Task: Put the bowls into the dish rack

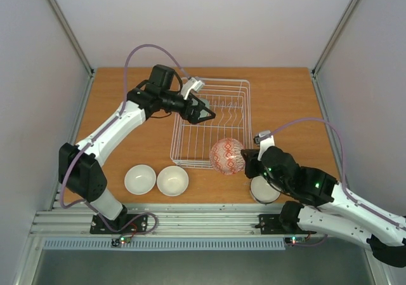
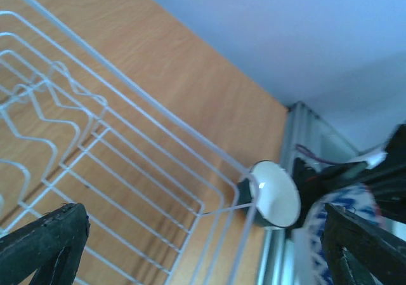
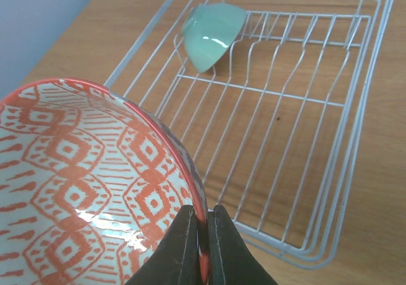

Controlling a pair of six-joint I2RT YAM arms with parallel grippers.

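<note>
Tabletop (image 1: 285, 107) of orange wood seen from above, with a white wire dish rack (image 1: 190, 148) at its centre. Several things are partly hidden. The left gripper (image 1: 206, 114) hangs over the middle of the rack and covers a pale green bowl (image 3: 212, 26). Only the right wrist camera clearly shows that bowl, tipped on its side inside the rack at 11 o'clock. A third white bowl (image 1: 263, 191) at the rack's 4 o'clock sits half under the right arm. In the left wrist view the fingers (image 2: 44, 244) are cut off at the bottom corners, and a blurred patterned shape (image 2: 320, 234) at 4 o'clock is too unclear to name.

The left gripper's jaws stand wide apart and hold nothing. The right gripper (image 1: 246, 161) is pinched tight on the rim of a red patterned bowl (image 1: 227, 156), which it holds tilted at the rack's 5 o'clock corner. Two white bowls (image 1: 140, 179) (image 1: 172, 180) rest side by side on the table at the rack's 7 o'clock.
</note>
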